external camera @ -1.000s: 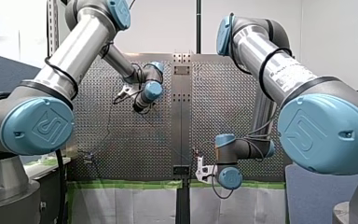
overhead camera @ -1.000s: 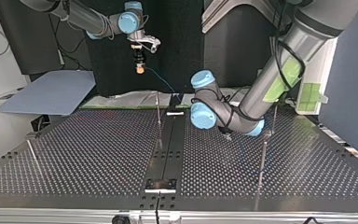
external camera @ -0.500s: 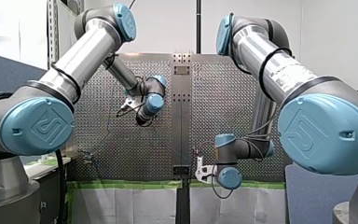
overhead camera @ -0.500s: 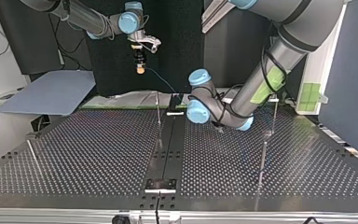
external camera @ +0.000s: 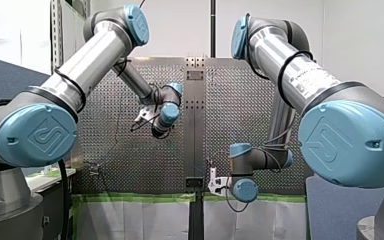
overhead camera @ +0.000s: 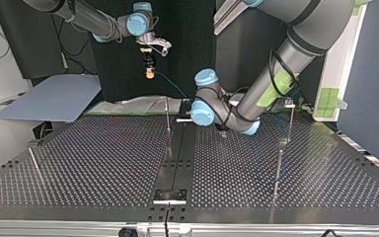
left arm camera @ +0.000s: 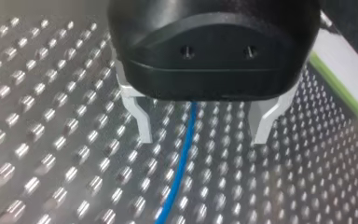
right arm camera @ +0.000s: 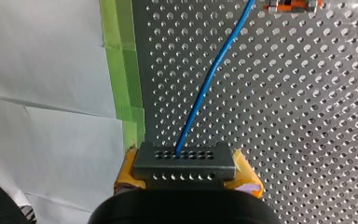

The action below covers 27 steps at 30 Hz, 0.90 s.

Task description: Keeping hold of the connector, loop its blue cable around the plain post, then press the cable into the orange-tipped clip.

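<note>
Over the bench (overhead camera: 103, 158), your left fingers (left arm camera: 137, 116) hang spread with the blue cable (left arm camera: 186, 140) running between them, having swung toward the centre strip (external camera: 194, 130); your right fingers (right arm camera: 126, 175) stay clamped on the connector (right arm camera: 185, 161). The looping looks barely begun.

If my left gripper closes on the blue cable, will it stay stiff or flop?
Probably floppy: the blue cable leaves the connector in my right gripper in a soft curve. It looks thin and smooth, so it may slide through my left gripper's metal fingers, open astride it.
</note>
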Available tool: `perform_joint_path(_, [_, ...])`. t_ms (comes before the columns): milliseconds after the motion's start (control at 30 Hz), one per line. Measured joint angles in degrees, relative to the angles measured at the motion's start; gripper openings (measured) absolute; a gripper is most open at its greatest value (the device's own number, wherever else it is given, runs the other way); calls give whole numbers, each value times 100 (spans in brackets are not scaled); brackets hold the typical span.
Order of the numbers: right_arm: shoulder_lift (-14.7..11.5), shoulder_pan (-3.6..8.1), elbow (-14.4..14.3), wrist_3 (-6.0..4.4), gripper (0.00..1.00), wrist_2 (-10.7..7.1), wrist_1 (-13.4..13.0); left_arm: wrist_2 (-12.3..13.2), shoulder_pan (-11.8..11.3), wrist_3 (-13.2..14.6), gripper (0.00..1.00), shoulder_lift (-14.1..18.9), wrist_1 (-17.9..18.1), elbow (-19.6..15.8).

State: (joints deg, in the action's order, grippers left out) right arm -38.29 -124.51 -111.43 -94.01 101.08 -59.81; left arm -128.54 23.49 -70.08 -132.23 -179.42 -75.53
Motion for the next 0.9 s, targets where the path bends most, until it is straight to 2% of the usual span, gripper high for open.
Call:
perform_joint_path(333, [-3,-73,43,19,0,-7,45,278,276,-339,100,-482,58,-19])
perform_joint_path(600, [-12,-109,54,19,0,-8,72,609,672,-558,100,-902,230,-20])
perform_joint_path(900, [-25,-133,71,21,0,-8,114,922,1123,-607,100,-1392,288,-51])
